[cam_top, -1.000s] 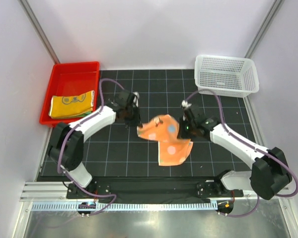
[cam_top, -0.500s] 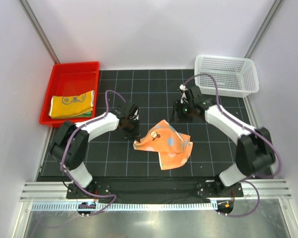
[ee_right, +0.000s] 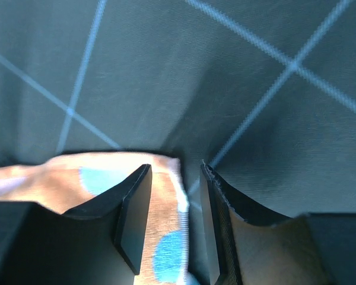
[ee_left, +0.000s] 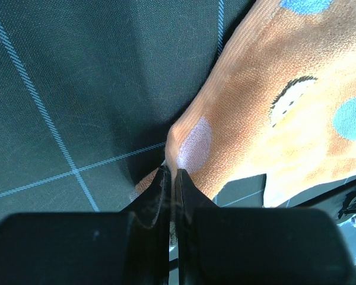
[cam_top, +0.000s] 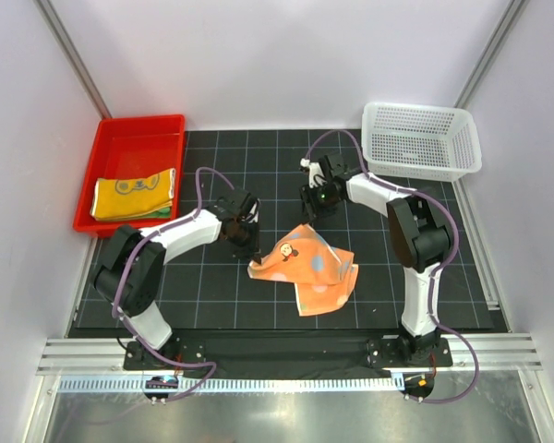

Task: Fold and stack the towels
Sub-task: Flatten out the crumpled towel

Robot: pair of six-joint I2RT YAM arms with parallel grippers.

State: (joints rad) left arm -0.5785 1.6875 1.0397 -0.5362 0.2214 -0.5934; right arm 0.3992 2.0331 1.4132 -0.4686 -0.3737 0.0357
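Observation:
The orange polka-dot towel lies crumpled and partly doubled over on the black grid mat, cartoon face up. My left gripper is low at the towel's left corner, shut on a pinch of the orange cloth between its fingertips. My right gripper hovers just beyond the towel's far edge, open. From the right wrist, the towel lies under and between the parted jaws, ungripped. A yellow-orange towel lies folded in the red tray.
The red tray sits at the far left, off the mat's corner. A white mesh basket stands at the far right. Purple cables loop over both arms.
My right gripper opened, let go of the orange towel and swung away toward the back and left. The towel's raised side sank onto the mat. My left gripper kept its pinch, slightly lower.

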